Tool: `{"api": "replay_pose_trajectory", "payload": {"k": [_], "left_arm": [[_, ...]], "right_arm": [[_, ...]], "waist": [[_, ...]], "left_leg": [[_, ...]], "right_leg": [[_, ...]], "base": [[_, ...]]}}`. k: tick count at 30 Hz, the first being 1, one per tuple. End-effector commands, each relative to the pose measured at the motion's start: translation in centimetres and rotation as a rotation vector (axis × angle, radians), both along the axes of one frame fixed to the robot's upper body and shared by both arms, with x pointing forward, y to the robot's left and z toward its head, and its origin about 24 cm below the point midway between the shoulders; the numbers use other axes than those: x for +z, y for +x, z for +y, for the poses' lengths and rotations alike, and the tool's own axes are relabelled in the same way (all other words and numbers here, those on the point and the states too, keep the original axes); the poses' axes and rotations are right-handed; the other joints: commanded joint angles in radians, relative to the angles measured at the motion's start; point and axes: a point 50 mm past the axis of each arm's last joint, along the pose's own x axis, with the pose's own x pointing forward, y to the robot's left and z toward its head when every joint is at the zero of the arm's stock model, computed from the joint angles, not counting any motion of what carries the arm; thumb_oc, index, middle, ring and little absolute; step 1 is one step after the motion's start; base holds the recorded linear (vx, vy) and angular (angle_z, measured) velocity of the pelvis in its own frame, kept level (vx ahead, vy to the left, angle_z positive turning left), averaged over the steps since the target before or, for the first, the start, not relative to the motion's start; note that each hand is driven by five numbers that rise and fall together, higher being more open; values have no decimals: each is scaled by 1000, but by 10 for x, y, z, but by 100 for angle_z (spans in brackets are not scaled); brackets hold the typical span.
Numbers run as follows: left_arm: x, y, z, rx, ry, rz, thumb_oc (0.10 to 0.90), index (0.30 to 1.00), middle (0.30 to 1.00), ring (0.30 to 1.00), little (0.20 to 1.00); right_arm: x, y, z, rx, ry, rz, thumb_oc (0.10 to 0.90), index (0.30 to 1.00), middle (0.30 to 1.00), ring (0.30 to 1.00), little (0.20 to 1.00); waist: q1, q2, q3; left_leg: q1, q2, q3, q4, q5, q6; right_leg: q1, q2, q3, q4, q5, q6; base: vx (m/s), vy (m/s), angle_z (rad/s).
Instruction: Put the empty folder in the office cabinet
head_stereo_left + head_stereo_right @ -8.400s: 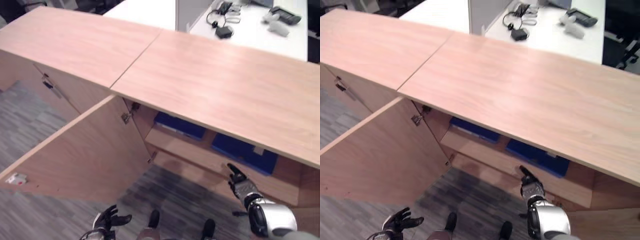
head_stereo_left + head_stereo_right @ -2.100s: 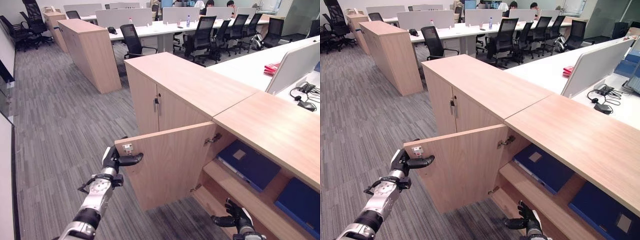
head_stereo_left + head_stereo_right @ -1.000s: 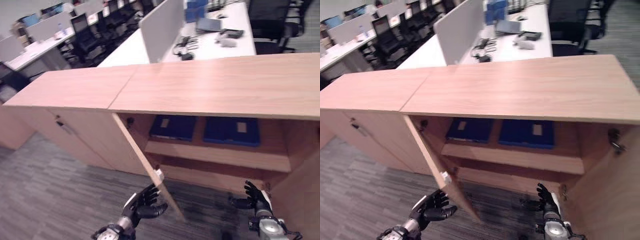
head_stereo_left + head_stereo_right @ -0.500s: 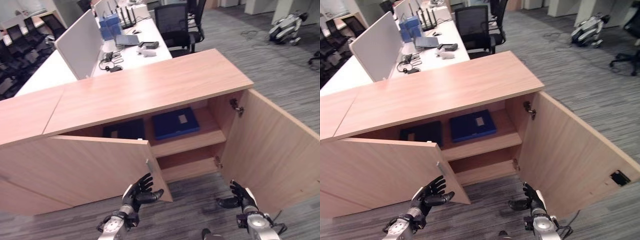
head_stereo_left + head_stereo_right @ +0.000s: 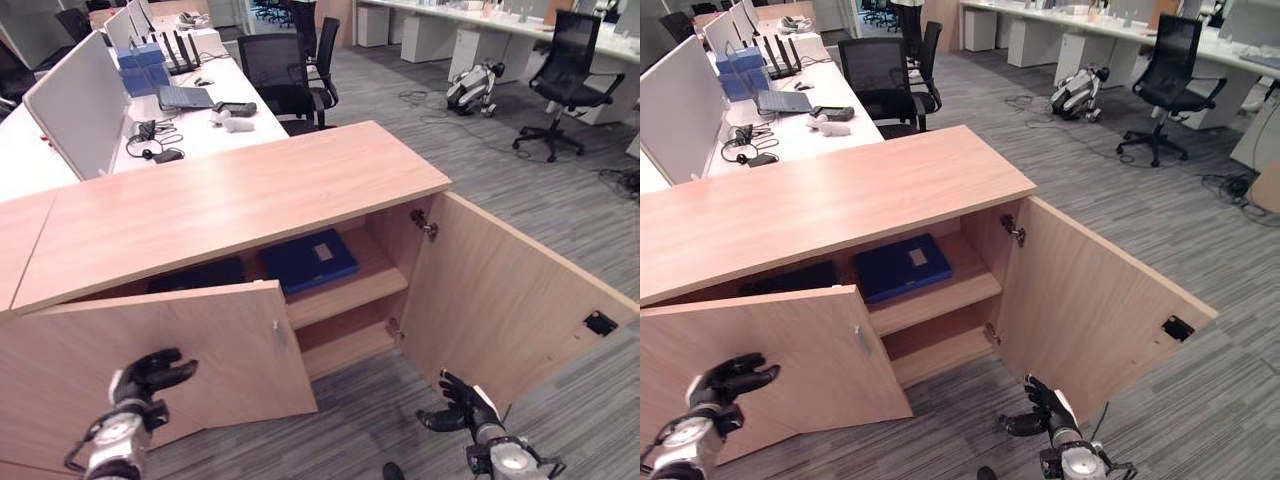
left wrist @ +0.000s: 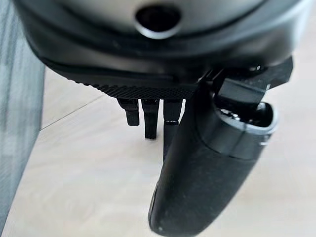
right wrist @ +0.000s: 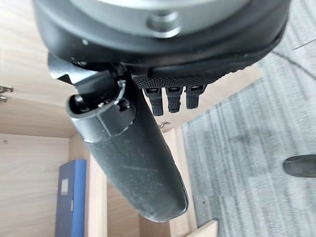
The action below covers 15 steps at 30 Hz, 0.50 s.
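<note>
Both hands hold nothing. Left hand (image 5: 148, 378) hovers low in front of the cabinet's left door (image 5: 160, 370), fingers nearly fully open. Right hand (image 5: 462, 408) is held well above the floor (image 5: 380, 430) beside the open right door (image 5: 500, 300), fingers spread. Between them stands the wooden office cabinet (image 5: 230, 190), both doors swung outward. One blue folder (image 5: 310, 260) lies flat on the upper shelf (image 5: 350, 290), with a darker folder (image 5: 200, 275) beside it, partly hidden behind the left door. Behind the cabinet, a white tabletop (image 5: 150, 120) carries office items.
</note>
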Motion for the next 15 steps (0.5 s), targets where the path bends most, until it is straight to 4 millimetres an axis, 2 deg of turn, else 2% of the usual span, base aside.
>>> {"api": "replay_pose_trajectory", "payload": {"k": [1,7,12,14,15], "left_arm": [[94,40,44,50,235,-281,800,900,900,900,900],[113,43,53,60,290,-301,800,900,900,900,900],[112,53,42,27,284,-337,800,900,900,900,900],[109,57,34,14,264,-364,800,900,900,900,900],[100,60,23,-4,234,-378,800,900,900,900,900]], "right_arm": [[27,29,-2,35,9,-193,800,900,900,900,900],[25,26,0,48,8,-183,800,900,900,900,900],[23,23,5,48,17,-179,800,900,900,900,900],[24,27,7,49,10,-187,800,900,900,900,900],[26,32,8,45,5,-202,800,900,900,900,900]], "waist": [[-5,21,-49],[-7,12,-48],[0,9,-41],[14,12,-26],[32,14,-11]], "left_leg": [[-4,-18,44,-2,-18,7],[1,-29,47,-2,-28,15],[-3,-37,41,-2,-33,21],[-7,-37,49,-2,-35,22],[-10,-35,62,-2,-34,20]], "right_leg": [[58,-39,-21,149,-176,97],[53,-54,-21,143,-157,116],[41,-60,-42,155,-158,118],[15,-69,-90,179,-144,125],[-1,-91,-167,197,-122,132]], "base": [[19,83,-10],[-11,62,-5],[-39,34,1],[-99,-6,1],[-86,-17,-2]]}}
